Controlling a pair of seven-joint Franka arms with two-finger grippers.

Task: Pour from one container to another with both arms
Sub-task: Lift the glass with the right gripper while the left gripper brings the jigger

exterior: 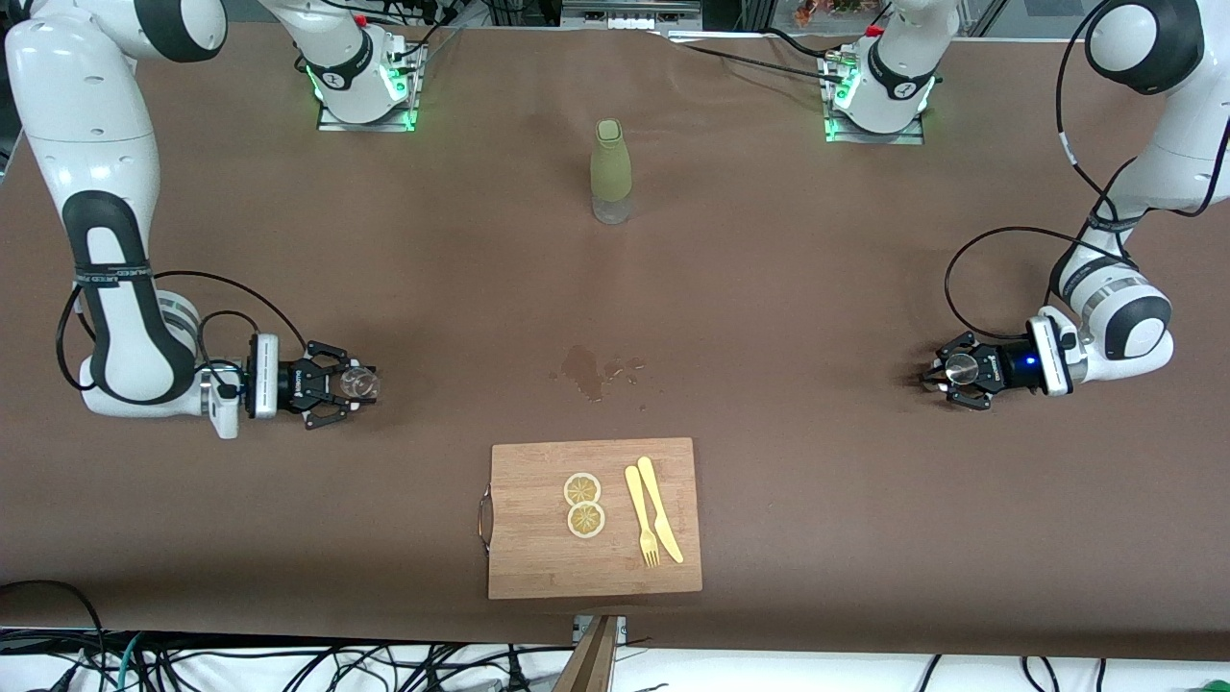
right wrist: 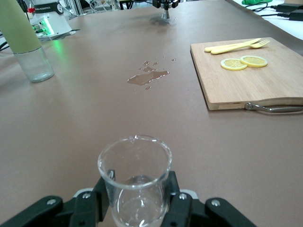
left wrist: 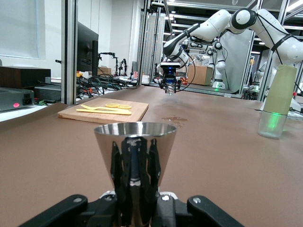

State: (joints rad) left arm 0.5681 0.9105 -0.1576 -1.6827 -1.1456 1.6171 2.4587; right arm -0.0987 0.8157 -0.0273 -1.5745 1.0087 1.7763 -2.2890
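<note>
My left gripper [exterior: 953,370] sits low at the table toward the left arm's end, shut on a shiny metal cone-shaped cup [exterior: 961,367]. In the left wrist view the cup [left wrist: 136,146] stands upright, mouth up, between the jaws of the left gripper [left wrist: 137,208]. My right gripper [exterior: 352,386] sits low toward the right arm's end, shut on a small clear glass beaker [exterior: 363,383]. The beaker [right wrist: 135,165] is upright with a pouring lip, and the right gripper [right wrist: 137,205] clamps its lower part. I cannot tell what either container holds.
A bottle in a green sleeve [exterior: 611,171] stands mid-table near the bases. A wet spill [exterior: 588,369] marks the brown cloth at the centre. Nearer the front camera lies a wooden cutting board [exterior: 538,562] with two lemon slices [exterior: 582,488] and a yellow knife and fork [exterior: 653,509].
</note>
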